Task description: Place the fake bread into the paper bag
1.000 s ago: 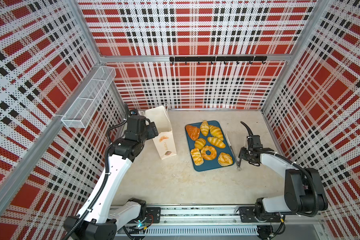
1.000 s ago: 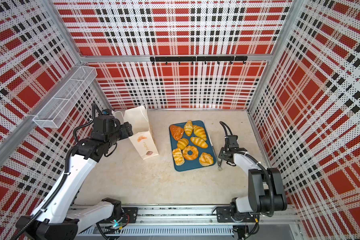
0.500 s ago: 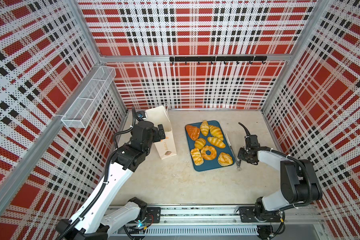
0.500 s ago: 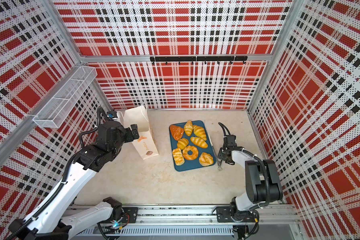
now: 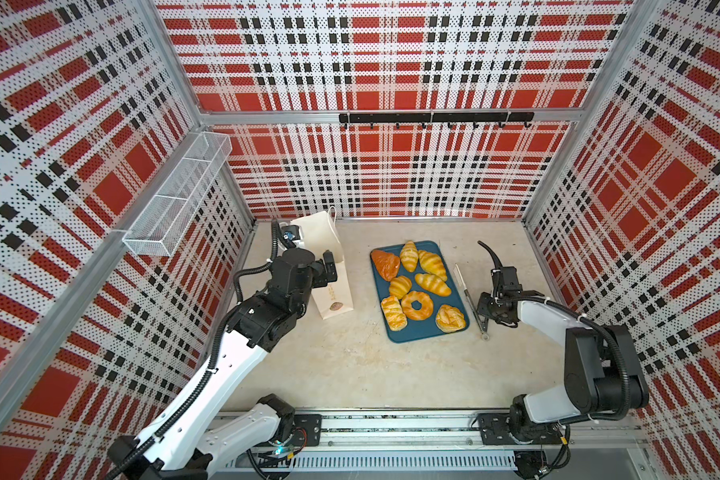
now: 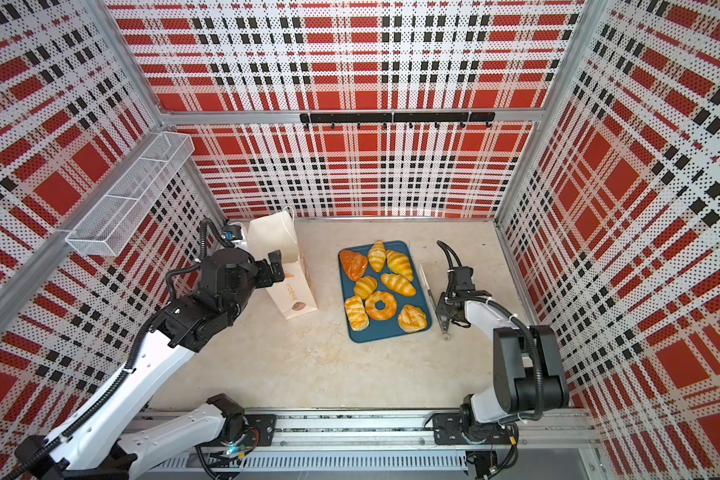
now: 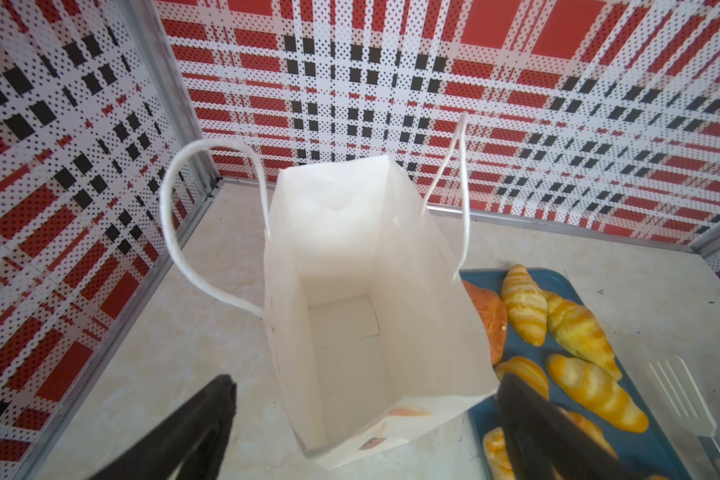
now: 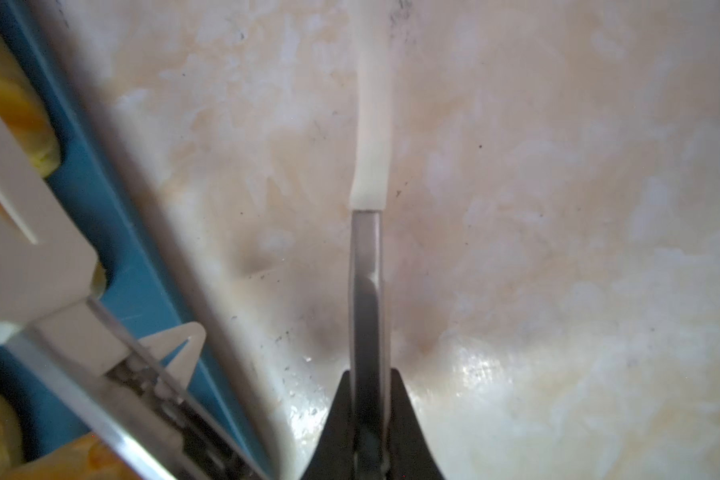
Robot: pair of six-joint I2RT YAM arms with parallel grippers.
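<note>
Our left gripper (image 7: 364,380) hangs spread wide over the open paper bag (image 5: 321,239) at the back left of the scuffed beige tabletop (image 5: 350,374). Our right gripper (image 8: 371,374) pinches metal tongs (image 8: 366,266) beside the blue tray (image 5: 416,331) carrying the fake bread (image 5: 417,305). Red plaid walls (image 5: 391,62) enclose us.

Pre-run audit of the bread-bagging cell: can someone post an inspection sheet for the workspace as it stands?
Surface: beige mottled tabletop, scuffed and stained.
Job's things: tall cream paper carrier bag upright, mouth open, empty; eight glossy toy pastries all on the flat dark-blue tray.
Clutter: metal tongs with white tips beside the tray's right edge.
Grippers: left gripper open over the bag's mouth; right gripper jaws shut on the tongs.
Cables: black corrugated hoses loop off both wrists, no snag seen.
Surroundings: red plaid perforated walls; white wire-mesh basket on the left wall; black hook rail on the back wall.
</note>
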